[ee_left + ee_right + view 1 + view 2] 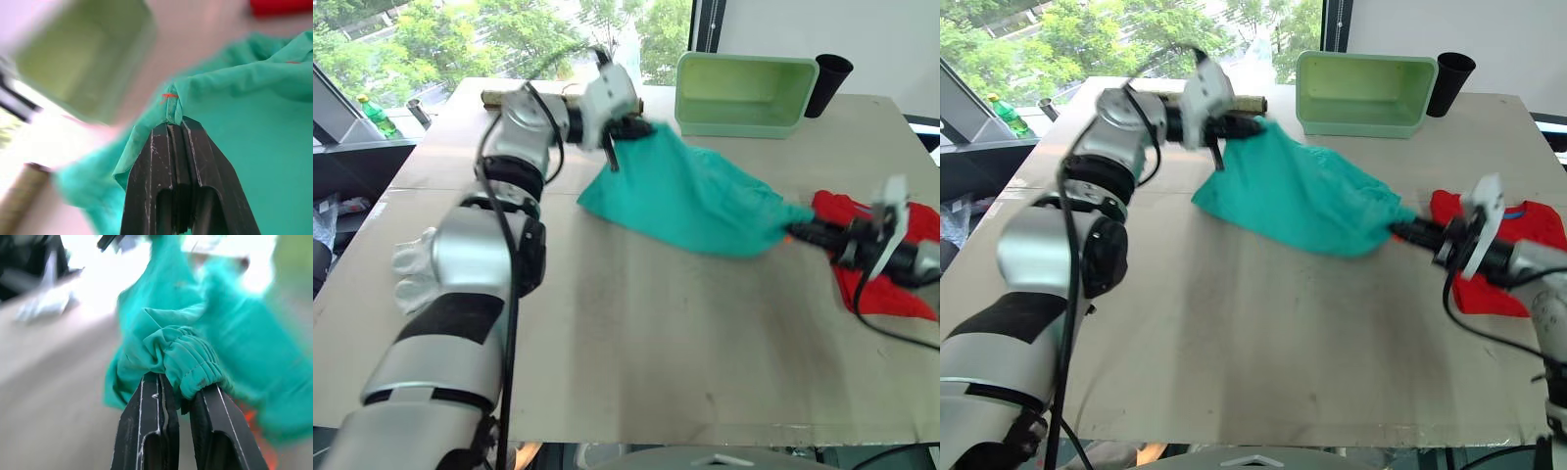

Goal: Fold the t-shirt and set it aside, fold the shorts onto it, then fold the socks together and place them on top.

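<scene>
Stretching between both grippers, the teal-green soft fabric shorts [690,201] hang above the table [636,343]. Left gripper [174,128] pinches one edge; right gripper [182,392] clamps the gathered waistband.

Shorts [1307,201] stretched between grippers, lifted off table [1263,343] toward far edge. Left gripper [1246,125] clamps far corner; right gripper [1408,230] pinches near-right end, fingers seemingly closed. T-shirt [1518,257] folded at right edge. Green bin [1366,93], black cup [1451,83] along far edge.

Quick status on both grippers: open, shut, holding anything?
Left gripper: shut on a pinched edge of the shorts.
Right gripper: shut on the shorts' gathered waistband.
</scene>
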{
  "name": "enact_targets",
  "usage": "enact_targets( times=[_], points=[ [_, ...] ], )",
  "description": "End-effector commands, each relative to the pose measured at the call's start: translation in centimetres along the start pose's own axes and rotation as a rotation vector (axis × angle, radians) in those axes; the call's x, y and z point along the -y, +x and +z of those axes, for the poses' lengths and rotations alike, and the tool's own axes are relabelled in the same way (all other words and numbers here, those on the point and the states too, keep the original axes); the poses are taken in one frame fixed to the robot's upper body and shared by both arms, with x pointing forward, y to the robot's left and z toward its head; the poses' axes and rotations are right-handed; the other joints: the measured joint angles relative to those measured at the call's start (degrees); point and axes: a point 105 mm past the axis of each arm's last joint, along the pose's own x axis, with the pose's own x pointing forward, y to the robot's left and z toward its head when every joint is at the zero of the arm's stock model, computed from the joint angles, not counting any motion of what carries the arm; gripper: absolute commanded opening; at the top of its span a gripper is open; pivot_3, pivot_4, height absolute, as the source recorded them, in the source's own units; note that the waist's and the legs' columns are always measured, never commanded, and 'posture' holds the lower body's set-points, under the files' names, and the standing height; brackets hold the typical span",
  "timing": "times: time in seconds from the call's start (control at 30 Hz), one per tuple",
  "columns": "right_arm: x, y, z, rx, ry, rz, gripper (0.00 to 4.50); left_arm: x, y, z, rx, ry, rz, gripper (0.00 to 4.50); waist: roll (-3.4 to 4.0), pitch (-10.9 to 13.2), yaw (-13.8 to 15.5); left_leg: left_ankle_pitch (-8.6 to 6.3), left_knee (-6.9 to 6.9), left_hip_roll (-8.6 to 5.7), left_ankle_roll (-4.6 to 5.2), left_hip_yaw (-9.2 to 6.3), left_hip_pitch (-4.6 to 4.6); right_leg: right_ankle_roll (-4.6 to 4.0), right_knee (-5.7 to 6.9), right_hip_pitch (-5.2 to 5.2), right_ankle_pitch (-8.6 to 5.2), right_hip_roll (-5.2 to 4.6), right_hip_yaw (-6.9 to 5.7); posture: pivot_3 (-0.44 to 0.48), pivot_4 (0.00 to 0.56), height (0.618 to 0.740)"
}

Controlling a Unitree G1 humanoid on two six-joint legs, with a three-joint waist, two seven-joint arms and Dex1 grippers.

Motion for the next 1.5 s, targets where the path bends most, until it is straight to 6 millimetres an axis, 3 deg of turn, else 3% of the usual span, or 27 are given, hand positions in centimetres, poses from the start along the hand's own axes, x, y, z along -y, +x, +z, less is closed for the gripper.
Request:
enact_targets(
  times=[0.03, 0.1, 0.17, 0.3, 0.37, 0.43, 0.6, 0.7, 0.87, 1.0, 1.1, 1.2, 1.33, 1.43, 1.5],
  points=[
    [3.0, 0.3, 7.5, 0.31, -0.051, -0.104, 0.0, -4.6, -3.3, 7.6, 0.241, 0.068, 0.186, 0.03, 0.03, 0.05, -0.11, 0.0, -0.01, 0.0, 0.0, 0.04, -0.01, 0.0, 0.0, -0.03, 0.0, 0.0, 0.02, 0.0, 0.15, 0.74],
    [3.6, 0.8, 9.8, 0.394, -0.043, -0.104, 0.0, -5.6, -4.9, 9.3, 0.296, 0.085, 0.216, 0.03, 0.06, 0.07, -0.23, 0.01, -0.05, -0.01, -0.01, 0.13, -0.1, 0.0, 0.05, -0.22, 0.0, -0.01, 0.08, 0.0, 0.15, 0.74],
    [3.8, 0.9, 10.6, 0.42, -0.038, -0.097, 0.0, -5.9, -5.5, 9.8, 0.315, 0.091, 0.224, 0.03, 0.08, 0.04, -0.12, 0.01, -0.13, -0.01, -0.02, 0.12, -0.1, 0.01, 0.09, -0.24, -0.01, -0.02, 0.06, 0.0, 0.15, 0.74],
    [4.5, 1.3, 14.8, 0.546, -0.058, -0.08, 0.0, -7.9, -10.8, 13.2, 0.415, 0.144, 0.313, 0.03, 0.11, 0.05, -0.42, 0.01, -0.19, -0.05, -0.03, 0.16, -0.31, 0.03, 0.1, -0.48, -0.03, -0.01, 0.05, 0.0, 0.15, 0.74],
    [4.5, 1.4, 15.9, 0.569, -0.054, -0.055, 0.0, -8.1, -12.6, 13.8, 0.42, 0.172, 0.324, 0.03, 0.12, 0.08, -0.97, 0.04, 0.06, -0.15, -0.03, 0.3, -0.98, 0.04, 0.58, -1.31, -0.02, -0.09, 0.26, 0.0, 0.15, 0.74],
    [3.5, 1.8, 15.9, 0.54, -0.031, 0.02, 0.0, -7.8, -14.0, 13.5, 0.405, 0.177, 0.289, 0.03, 0.11, 0.08, -1.11, 0.05, 0.12, -0.22, -0.05, 0.34, -1.12, 0.05, 0.73, -1.51, -0.02, -0.13, 0.34, 0.0, 0.15, 0.74],
    [0.7, 3.1, 10.3, 0.316, 0.038, 0.159, 0.0, -3.3, -14.9, 8.7, 0.268, 0.069, 0.016, 0.03, 0.28, -0.05, -1.29, 0.05, -0.05, -0.17, -0.05, 0.38, -0.84, 0.07, 0.72, -1.32, -0.06, -0.13, 0.44, 0.0, 0.15, 0.74],
    [-2.2, 3.0, 6.3, 0.165, 0.1, 0.265, 0.0, 0.2, -16.9, 6.1, 0.149, -0.031, -0.087, 0.03, 0.26, -0.01, -1.44, 0.11, 0.04, -0.12, -0.14, 0.37, -0.72, 0.05, 0.87, -1.25, -0.06, -0.07, 0.57, 0.0, 0.15, 0.74],
    [-7.4, 0.9, -1.2, -0.142, 0.163, 0.456, 0.0, 8.1, -21.8, 3.6, -0.1, -0.248, -0.287, 0.03, 0.15, 0.03, -2.26, 0.1, 0.09, 0.03, -0.14, 0.36, -0.75, 0.04, 0.82, -1.26, -0.06, -0.02, 0.7, 0.0, 0.15, 0.74],
    [-10.0, -1.9, -5.7, -0.347, 0.154, 0.56, 0.0, 15.0, -23.3, 2.7, -0.228, -0.469, -0.466, 0.03, 0.2, -0.01, -1.82, 0.08, -0.03, 0.02, -0.15, 0.17, -0.45, 0.04, 0.59, -0.88, -0.09, -0.39, 0.71, 0.0, 0.15, 0.74],
    [-12.0, -3.8, -7.4, -0.42, 0.184, 0.631, 0.0, 19.4, -24.4, 2.3, -0.321, -0.569, -0.572, 0.03, 0.13, 0.05, -1.36, 0.12, -0.02, 0.0, -0.25, 0.04, -0.35, -0.1, 0.55, -0.75, -0.17, -0.51, 0.51, 0.0, 0.15, 0.74],
    [-13.2, -4.8, -8.3, -0.452, 0.206, 0.662, 0.0, 21.5, -25.2, 2.1, -0.368, -0.634, -0.624, 0.03, 0.18, -0.08, -1.1, 0.21, -0.06, 0.11, -0.86, -0.14, -0.24, -0.3, 0.43, -0.69, -0.16, -0.5, 0.3, 0.0, 0.15, 0.74],
    [-14.7, -6.3, -9.0, -0.507, 0.233, 0.712, 0.0, 23.6, -25.5, 3.1, -0.376, -0.697, -0.726, 0.03, 0.29, -0.17, -0.79, 0.14, -0.2, 0.12, -0.71, -0.18, -0.04, -0.36, 0.44, -0.57, -0.14, -0.54, 0.27, 0.0, 0.15, 0.74],
    [-15.4, -7.2, -8.4, -0.509, 0.299, 0.717, 0.0, 23.9, -25.3, 4.2, -0.36, -0.733, -0.787, 0.03, 0.33, -0.25, -0.51, 0.14, -0.37, 0.12, -0.74, -0.2, -0.02, -0.59, 0.35, -0.55, -0.17, -0.55, 0.25, 0.0, 0.15, 0.74],
    [-14.6, -7.0, -7.9, -0.461, 0.305, 0.645, 0.0, 22.0, -24.7, 3.5, -0.338, -0.619, -0.786, 0.03, 0.45, -0.3, -0.46, 0.26, -0.45, 0.11, -0.95, -0.21, -0.02, -0.74, 0.29, -0.54, -0.11, -0.53, 0.22, 0.0, 0.15, 0.74]
  ],
)
